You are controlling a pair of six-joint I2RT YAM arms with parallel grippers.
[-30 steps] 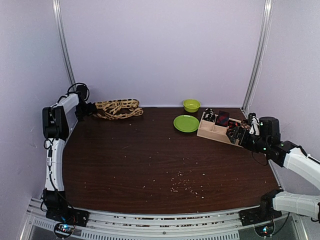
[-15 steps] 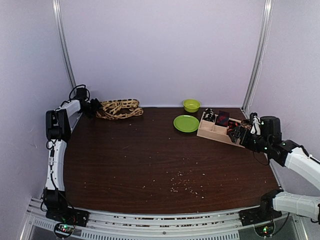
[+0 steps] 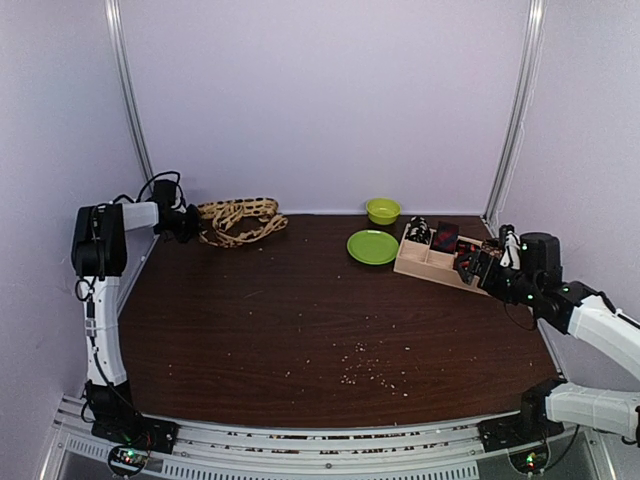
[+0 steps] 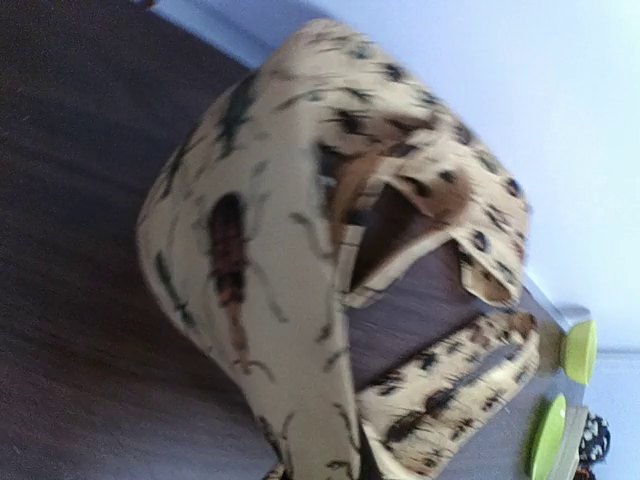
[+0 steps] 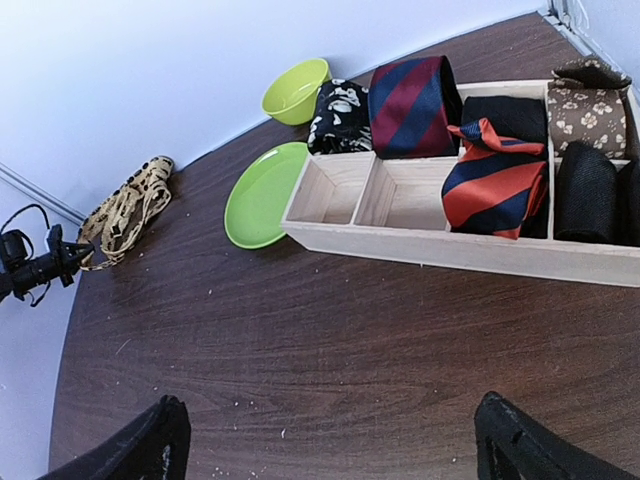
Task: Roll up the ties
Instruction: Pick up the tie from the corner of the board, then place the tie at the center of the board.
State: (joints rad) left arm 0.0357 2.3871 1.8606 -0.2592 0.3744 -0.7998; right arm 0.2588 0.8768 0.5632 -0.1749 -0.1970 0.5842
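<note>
Judging from the top view, the left gripper (image 3: 186,222) was found closed at the upper left of the frame, at the left end of the spotted tie (image 3: 238,217). Its fingers were not shown in the left wrist view, but tan fabric was seen tented up from the bottom edge there, so a pinch on that end was taken as likely. The tie was heaped in loose loops close against the back wall. A hold on one end was judged to suit drawing it out of that cramped corner, where wall and table edge left little room for rolling.

The right gripper (image 3: 470,268) was held wide open and empty at the right of the frame, just before the wooden tray (image 5: 430,250). Rolled ties (image 5: 410,95) were packed in most compartments, and two at the tray's left were bare, presumably kept for further rolls.

A broad stretch of the table (image 3: 300,320) was left free in the centre, marked only by crumbs (image 3: 365,372). The green plate (image 3: 373,246) and green bowl (image 3: 383,210), set between tie and tray, would need to be skirted.
</note>
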